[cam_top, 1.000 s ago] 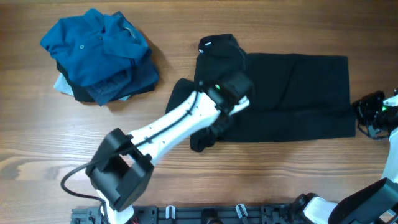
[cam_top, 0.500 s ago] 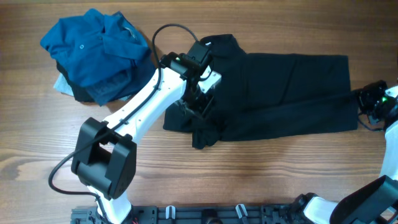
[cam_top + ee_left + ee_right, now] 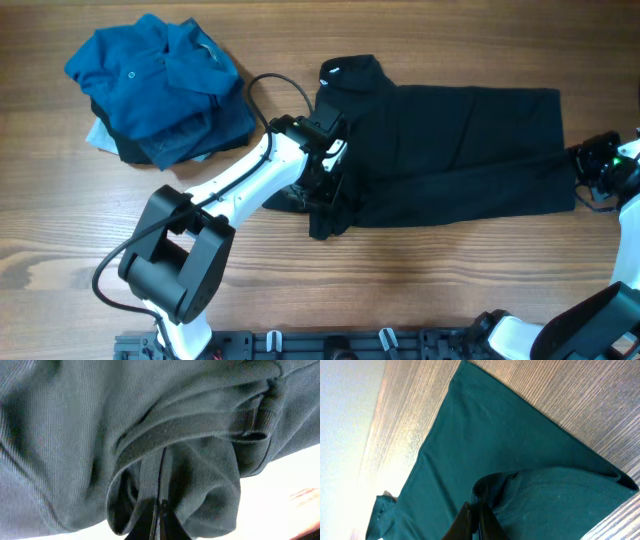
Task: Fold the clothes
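Wooden tabletop (image 3: 440,285) carries the black shirt (image 3: 460,150) spread across its middle, the blue pile (image 3: 155,90) well apart at the left. My left jaws, apart a moment ago, are now shut, empty, just above the bunched sleeve (image 3: 328,222), my right jaws stay clamped on the opposite hem (image 3: 563,120), so I judge the fold can't begin yet.

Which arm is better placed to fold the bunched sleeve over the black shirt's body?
Left, probably: the left gripper has its empty jaws shut just above the bunched sleeve of the black shirt, whereas the right gripper pinches the far hem edge.
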You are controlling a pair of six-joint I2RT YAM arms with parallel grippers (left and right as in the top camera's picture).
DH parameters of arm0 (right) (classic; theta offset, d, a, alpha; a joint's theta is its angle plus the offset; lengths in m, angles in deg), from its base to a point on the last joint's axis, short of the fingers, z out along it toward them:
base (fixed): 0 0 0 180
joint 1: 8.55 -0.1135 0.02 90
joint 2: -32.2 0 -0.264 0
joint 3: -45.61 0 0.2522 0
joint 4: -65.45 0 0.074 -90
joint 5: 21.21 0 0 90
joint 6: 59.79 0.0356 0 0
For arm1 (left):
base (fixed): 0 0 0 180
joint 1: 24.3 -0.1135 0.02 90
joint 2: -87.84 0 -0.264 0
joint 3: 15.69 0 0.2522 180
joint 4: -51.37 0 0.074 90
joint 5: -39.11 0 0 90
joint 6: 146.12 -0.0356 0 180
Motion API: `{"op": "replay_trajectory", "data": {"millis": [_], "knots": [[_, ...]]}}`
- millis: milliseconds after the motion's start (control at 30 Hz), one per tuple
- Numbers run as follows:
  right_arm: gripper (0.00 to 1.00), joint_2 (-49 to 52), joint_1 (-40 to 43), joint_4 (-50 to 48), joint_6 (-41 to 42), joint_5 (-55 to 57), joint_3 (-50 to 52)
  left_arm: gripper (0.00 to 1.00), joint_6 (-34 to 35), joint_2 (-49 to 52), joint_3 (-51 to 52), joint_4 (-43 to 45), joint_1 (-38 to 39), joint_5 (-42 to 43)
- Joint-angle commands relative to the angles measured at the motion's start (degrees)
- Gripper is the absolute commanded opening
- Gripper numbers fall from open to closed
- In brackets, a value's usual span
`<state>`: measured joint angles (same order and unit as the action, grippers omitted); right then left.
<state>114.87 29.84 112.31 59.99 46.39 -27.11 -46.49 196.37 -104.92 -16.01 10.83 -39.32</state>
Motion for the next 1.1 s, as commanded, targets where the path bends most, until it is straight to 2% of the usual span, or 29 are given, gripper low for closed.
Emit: {"op": "replay_trajectory", "data": {"millis": [0,67,100,133,200,267,333,433,567,733,800,933,1000,1033,1067], "knots": [[0.05,0.50,-0.09,-0.02,0.15,1.03,0.42,0.04,1.11,-3.43,-3.76,-3.06,-0.33,-0.79],[0.05,0.50,-0.09,-0.02,0.15,1.03,0.42,0.04,1.14,-5.09,-4.33,-4.13,-0.33,-1.11],[0.05,0.48,-0.09,0.00,0.07,1.03,0.42,0.17,1.33,-5.53,-4.33,-5.11,-0.39,-1.42],[0.05,0.48,-0.09,0.09,-0.17,1.03,0.42,0.43,1.38,-5.53,-4.33,-5.92,-0.39,-1.44],[0.05,0.48,-0.09,0.31,-0.26,1.03,0.42,0.65,3.19,-4.87,-3.67,-7.13,-0.66,-2.14],[0.05,0.50,-0.09,0.37,-0.26,1.03,0.42,0.76,6.14,-4.37,-2.51,-6.84,-0.94,-3.67],[0.05,0.50,-0.09,0.46,-0.50,1.03,0.42,0.79,8.31,-3.91,-0.98,-5.73,-1.55,-3.48],[0.05,0.48,-0.09,0.63,-0.72,1.03,0.42,0.73,8.94,-3.72,1.44,-3.54,-2.40,-1.57],[0.05,0.50,-0.09,0.63,-0.70,1.01,0.42,0.56,8.90,-3.72,4.35,0.59,-2.80,2.58],[0.05,0.48,-0.09,0.81,-0.72,1.01,0.42,0.57,8.90,-3.72,6.27,3.02,-2.80,2.97],[0.05,0.48,-0.09,0.81,-0.72,1.01,0.42,0.55,8.90,-3.72,7.30,4.17,-2.80,3.02],[0.05,0.48,-0.09,0.81,-0.70,1.01,0.42,0.29,8.87,-3.72,7.43,7.34,-2.80,3.74],[0.05,0.48,-0.09,0.83,-0.70,1.01,0.42,0.10,8.85,-3.72,7.43,8.41,-2.80,5.46],[0.05,0.48,-0.09,0.83,-0.68,1.01,0.42,0.04,8.83,-3.74,7.39,8.83,-2.80,5.60],[0.05,0.48,-0.09,0.83,-0.72,1.01,0.42,0.04,8.81,-3.85,6.86,8.20,-2.80,5.57]]}}
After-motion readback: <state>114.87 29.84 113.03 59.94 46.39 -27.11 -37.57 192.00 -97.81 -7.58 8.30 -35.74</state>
